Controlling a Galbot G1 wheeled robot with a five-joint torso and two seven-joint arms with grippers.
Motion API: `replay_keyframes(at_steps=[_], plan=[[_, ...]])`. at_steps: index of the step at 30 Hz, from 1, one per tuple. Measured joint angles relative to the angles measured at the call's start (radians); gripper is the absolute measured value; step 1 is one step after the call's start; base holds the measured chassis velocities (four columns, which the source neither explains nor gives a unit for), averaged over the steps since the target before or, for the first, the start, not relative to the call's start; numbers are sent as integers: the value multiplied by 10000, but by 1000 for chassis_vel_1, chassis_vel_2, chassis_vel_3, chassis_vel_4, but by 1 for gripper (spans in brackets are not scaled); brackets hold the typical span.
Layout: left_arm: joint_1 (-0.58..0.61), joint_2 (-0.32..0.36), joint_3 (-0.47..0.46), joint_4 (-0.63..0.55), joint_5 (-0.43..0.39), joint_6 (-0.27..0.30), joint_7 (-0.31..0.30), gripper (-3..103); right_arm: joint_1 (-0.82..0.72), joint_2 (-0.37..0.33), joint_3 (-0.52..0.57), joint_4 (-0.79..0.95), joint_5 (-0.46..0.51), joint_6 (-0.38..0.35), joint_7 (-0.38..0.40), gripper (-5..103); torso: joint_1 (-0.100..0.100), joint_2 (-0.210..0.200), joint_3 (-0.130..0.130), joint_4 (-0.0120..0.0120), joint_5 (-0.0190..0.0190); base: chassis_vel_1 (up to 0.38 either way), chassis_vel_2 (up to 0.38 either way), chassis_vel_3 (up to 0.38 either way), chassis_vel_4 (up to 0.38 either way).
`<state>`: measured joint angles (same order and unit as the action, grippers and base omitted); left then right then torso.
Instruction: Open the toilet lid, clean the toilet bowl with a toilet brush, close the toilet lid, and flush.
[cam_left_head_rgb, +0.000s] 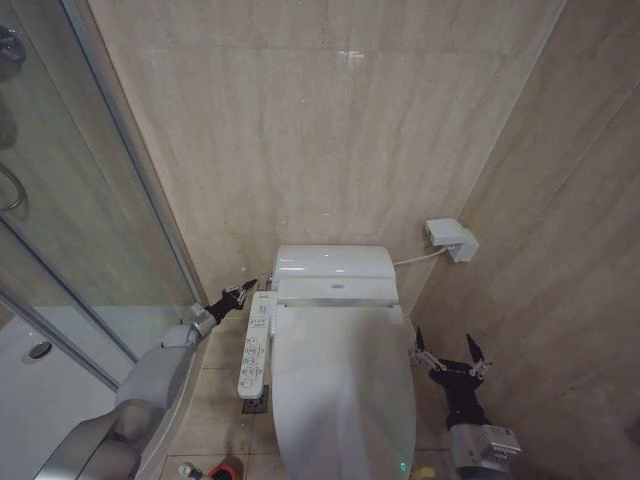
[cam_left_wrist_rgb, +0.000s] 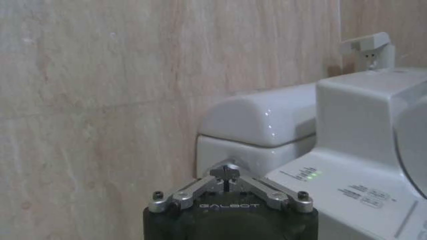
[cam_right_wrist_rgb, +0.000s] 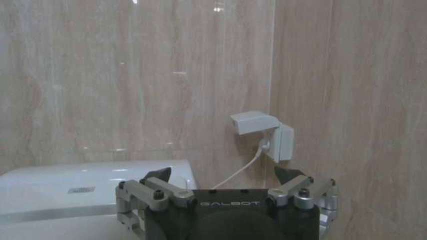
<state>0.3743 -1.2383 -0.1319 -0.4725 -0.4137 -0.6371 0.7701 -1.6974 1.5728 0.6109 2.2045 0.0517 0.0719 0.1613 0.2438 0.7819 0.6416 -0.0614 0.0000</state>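
The white toilet lid (cam_left_head_rgb: 345, 390) lies shut over the toilet bowl, which is hidden under it. A side control panel (cam_left_head_rgb: 256, 348) (cam_left_wrist_rgb: 347, 187) runs along the toilet's left edge. My left gripper (cam_left_head_rgb: 245, 291) (cam_left_wrist_rgb: 227, 173) is shut with nothing in it, just off the panel's back end beside the toilet's rear unit (cam_left_head_rgb: 333, 272) (cam_left_wrist_rgb: 263, 120). My right gripper (cam_left_head_rgb: 449, 352) (cam_right_wrist_rgb: 223, 176) stands open and empty to the right of the lid, near the side wall. A red round holder (cam_left_head_rgb: 226, 469) sits on the floor at the picture's bottom edge; the toilet brush's pale handle shows beside it.
A glass shower enclosure (cam_left_head_rgb: 90, 220) with a white tray (cam_left_head_rgb: 40, 400) stands on the left, close to my left arm. A white wall socket box (cam_left_head_rgb: 450, 240) (cam_right_wrist_rgb: 265, 132) with a cable is at the back right. Tiled walls close in behind and on the right.
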Motion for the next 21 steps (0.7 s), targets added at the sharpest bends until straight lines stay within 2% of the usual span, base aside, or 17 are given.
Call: replay_keyframes(at_steps=[7, 16, 21], plan=[[10, 25, 12, 32, 6, 26, 278, 0, 0, 0, 0, 0, 0, 0, 0, 100, 0, 0, 0, 0, 0, 0, 0, 0, 0], [-305, 43, 6, 484, -7, 118, 1254, 0, 0, 0, 0, 0, 0, 0, 0, 100, 0, 0, 0, 0, 0, 0, 0, 0, 0], [-483, -2, 3, 680, 3, 159, 1516, 0, 0, 0, 0, 0, 0, 0, 0, 100, 0, 0, 0, 1, 1, 0, 0, 0, 0]])
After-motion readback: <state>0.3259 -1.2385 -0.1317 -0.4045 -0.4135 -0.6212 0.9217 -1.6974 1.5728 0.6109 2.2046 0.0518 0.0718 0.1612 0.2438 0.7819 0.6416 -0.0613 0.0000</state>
